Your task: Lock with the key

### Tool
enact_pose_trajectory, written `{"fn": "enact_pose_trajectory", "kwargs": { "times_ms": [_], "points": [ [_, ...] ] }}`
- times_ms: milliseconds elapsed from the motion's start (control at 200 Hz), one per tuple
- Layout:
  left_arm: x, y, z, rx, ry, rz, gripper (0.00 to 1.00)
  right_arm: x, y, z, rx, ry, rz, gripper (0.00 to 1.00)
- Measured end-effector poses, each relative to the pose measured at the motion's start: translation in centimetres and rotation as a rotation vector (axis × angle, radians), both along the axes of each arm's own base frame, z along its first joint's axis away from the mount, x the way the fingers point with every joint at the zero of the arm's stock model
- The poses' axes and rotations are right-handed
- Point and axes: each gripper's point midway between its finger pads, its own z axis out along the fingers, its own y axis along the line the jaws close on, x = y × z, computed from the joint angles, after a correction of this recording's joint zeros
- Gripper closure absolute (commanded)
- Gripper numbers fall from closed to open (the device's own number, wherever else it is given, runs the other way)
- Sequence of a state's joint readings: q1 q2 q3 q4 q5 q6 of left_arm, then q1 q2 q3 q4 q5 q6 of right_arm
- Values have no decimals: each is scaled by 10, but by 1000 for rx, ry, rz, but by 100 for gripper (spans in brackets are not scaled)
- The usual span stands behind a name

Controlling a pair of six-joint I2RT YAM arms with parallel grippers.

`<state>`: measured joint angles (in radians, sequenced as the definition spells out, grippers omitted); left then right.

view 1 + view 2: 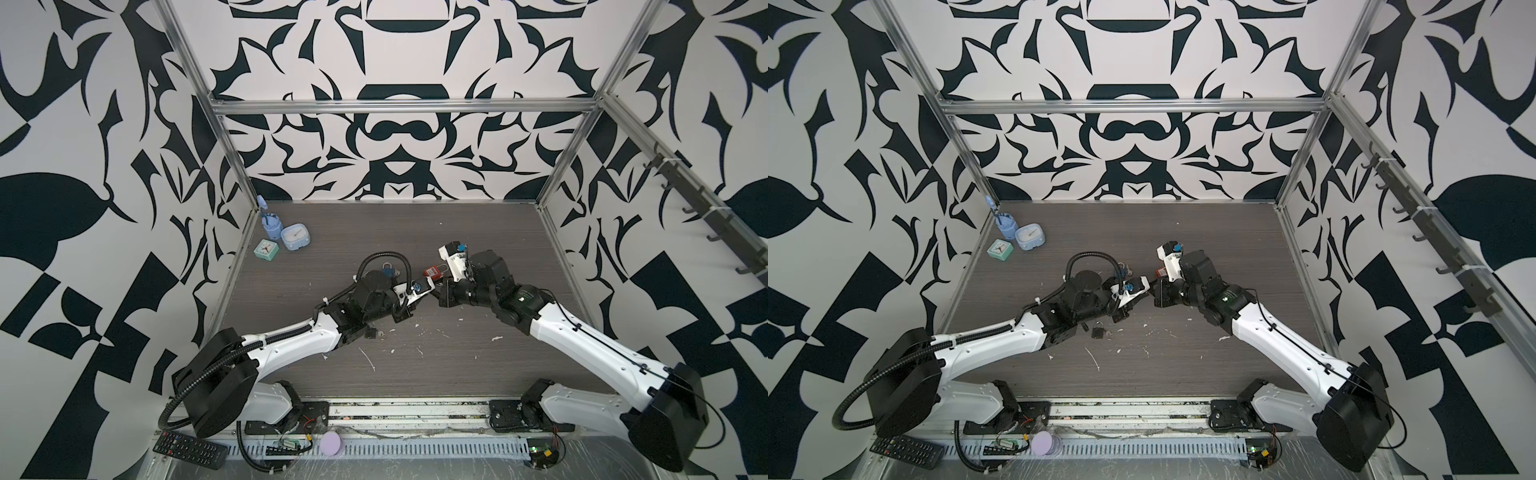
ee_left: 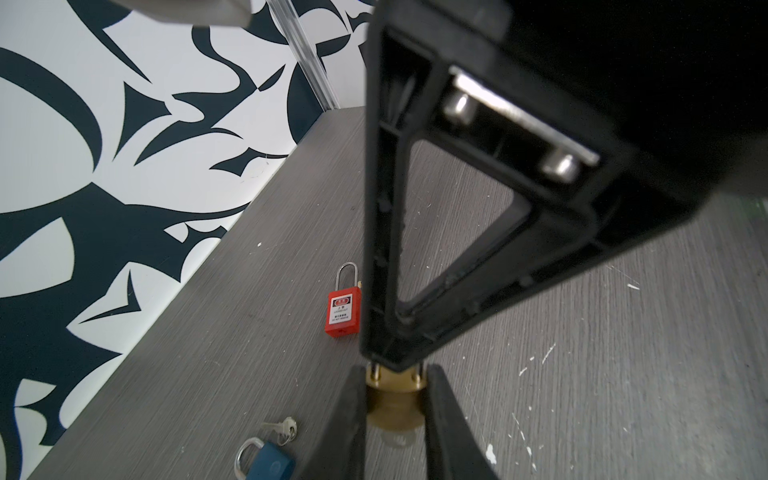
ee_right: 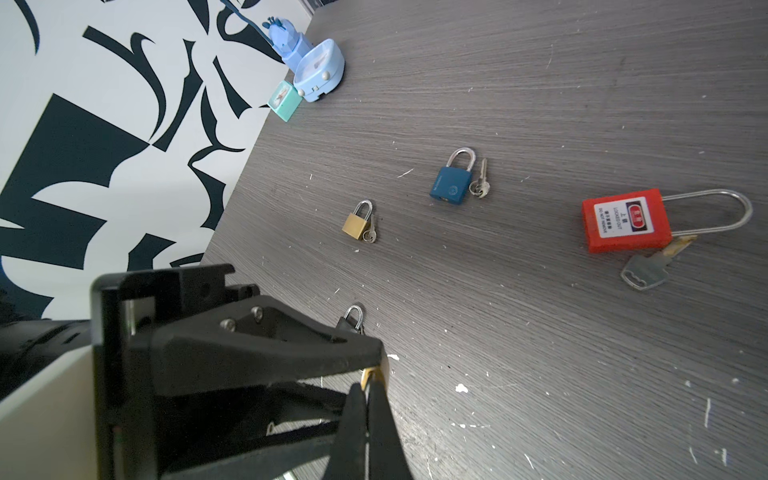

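**Risk:** if you push or twist off the line of the shackle (image 2: 417, 369), the smooth brass lock (image 2: 395, 401) may pivot in the grip and drop to the bench (image 2: 582, 374), or the shackle may jam unseated.

**Left tool** (image 2: 395, 376): clamped on the lock's body, just beside the red lock (image 2: 342, 313), on the side toward the robot.

**Right tool** (image 3: 369, 380): pinched together at the shackle end. You cannot tell what it grips.
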<state>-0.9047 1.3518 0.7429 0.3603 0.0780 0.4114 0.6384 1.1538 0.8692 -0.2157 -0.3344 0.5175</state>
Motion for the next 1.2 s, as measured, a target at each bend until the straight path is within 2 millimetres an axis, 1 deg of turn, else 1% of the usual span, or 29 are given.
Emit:
{"fn": "enact_pose_trajectory", "kwargs": {
  "times_ms": [315,775,930,1200],
  "points": [
    [1,2,-2,22,27,1,100,1,1,-3,7,-12,-1,100],
    [1,8,-10,67,82,1,100,1,6,-15,20,-5,15,100],
    [3,11,-12,76,94,6,100,2,10,-22,24,1,14,100],
    [8,19,-16,93,110,29,100,5,19,-25,39,-12,7,100]
  ]
}}
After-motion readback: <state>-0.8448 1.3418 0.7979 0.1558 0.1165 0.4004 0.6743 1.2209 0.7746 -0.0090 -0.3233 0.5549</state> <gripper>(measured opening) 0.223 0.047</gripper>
